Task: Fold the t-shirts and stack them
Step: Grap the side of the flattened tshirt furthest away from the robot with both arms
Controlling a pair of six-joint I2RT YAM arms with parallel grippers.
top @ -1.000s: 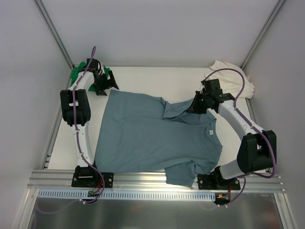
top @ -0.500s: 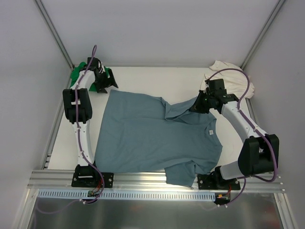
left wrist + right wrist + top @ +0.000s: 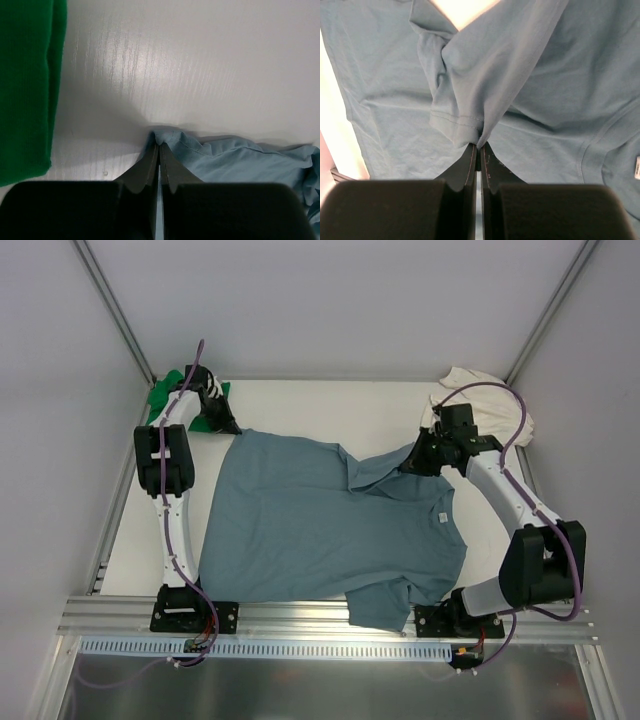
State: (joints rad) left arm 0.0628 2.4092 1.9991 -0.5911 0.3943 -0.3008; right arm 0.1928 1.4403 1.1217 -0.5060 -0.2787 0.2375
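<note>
Blue-grey t-shirt point(image 3: 320, 530) lies spread across the middle of the tabletop point(image 3: 330, 400), hem toward the left arm and collar toward the right. The green t-shirt point(image 3: 160, 398) is tucked in the far left corner and the cream t-shirt point(image 3: 485, 400) is heaped in the far right one. The left tool point(image 3: 159, 148) is clamped on the far hem corner with only a thin nip of cloth between its pressed-together jaws. The right tool point(image 3: 478, 146) is likewise closed on the hem of the far sleeve point(image 3: 470, 100), which is raised off the chest. The step looks like straightening the t-shirt, so the right arm should probably draw the far sleeve out toward the far side while the left arm holds the hem corner. The cloth should stay lightly taut between them, since the left bite looks shallow and could slip. The cloth is soft and matte, rumpled at the pinched corner, with a small white neck tag point(image 3: 440, 516) showing.
</note>
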